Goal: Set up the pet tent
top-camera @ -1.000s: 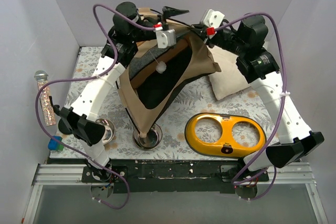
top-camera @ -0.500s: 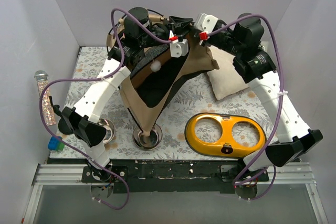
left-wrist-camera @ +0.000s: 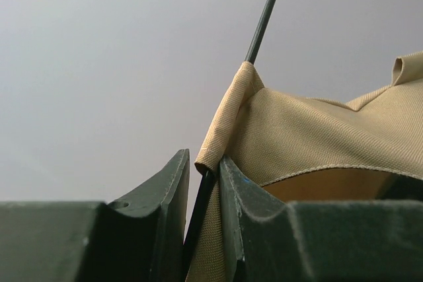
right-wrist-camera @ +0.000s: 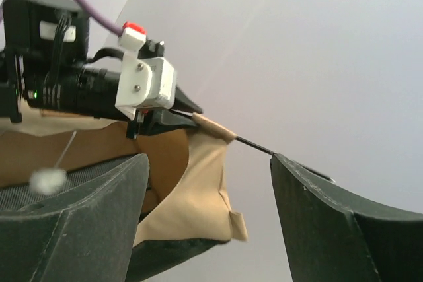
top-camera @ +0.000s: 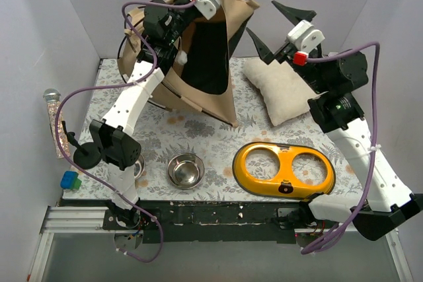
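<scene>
Pinching pet tent, left pincer

We can read no words, numbers, labels or brand marks in any of these views. No surface shows us legible print.

Tan fabric pyramid pet tent back left, top edge in left gripper. Cream fabric cushion right of it, right gripper above. Round steel bowl front centre; yellow oval two-hole bowl stand beside, right.
</scene>
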Controlling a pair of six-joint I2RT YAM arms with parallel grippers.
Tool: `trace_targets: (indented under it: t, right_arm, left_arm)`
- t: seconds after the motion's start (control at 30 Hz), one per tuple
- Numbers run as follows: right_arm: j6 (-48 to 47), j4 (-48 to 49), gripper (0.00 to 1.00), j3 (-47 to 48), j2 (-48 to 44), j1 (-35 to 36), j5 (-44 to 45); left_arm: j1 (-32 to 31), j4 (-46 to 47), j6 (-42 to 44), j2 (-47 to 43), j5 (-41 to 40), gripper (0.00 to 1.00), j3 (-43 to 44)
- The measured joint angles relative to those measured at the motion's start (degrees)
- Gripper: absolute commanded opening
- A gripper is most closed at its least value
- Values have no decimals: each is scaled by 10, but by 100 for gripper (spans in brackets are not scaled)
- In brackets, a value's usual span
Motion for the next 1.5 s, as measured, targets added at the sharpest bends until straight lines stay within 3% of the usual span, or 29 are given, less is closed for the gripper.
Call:
trace_targets:
  t: [0.17, 0.43, 0.5, 0.6, 0.77, 0.9, 1.23, 1.5]
  right_arm:
    - [26, 38, 82, -7, -14, 0, 44]
    - [120, 1, 84, 5, 29, -26, 85]
    - [147, -14, 84, 23, 46, -39, 80]
    - [178, -28, 83, 50, 61, -56, 64]
    - [191, -44, 83, 57, 53, -62, 34]
    - [190, -69, 83, 59, 49, -63, 2]
    - [143, -126, 80, 59, 80, -66, -135]
    - [92, -181, 75, 59, 94, -66, -215]
  left_arm:
    - [21, 60, -90, 15, -41, 0, 19]
    - [33, 146, -327, -1, -46, 0, 23]
    - [36, 174, -371, -44, -44, 0, -47]
    - [40, 227, -418, -151, -27, 0, -226]
    - [59, 276, -438, -282, 26, 0, -446]
    - [81, 276, -440, -345, 93, 0, -543]
    - [112, 223, -421, -416, 243, 0, -593]
    - [156, 179, -405, -417, 302, 0, -593]
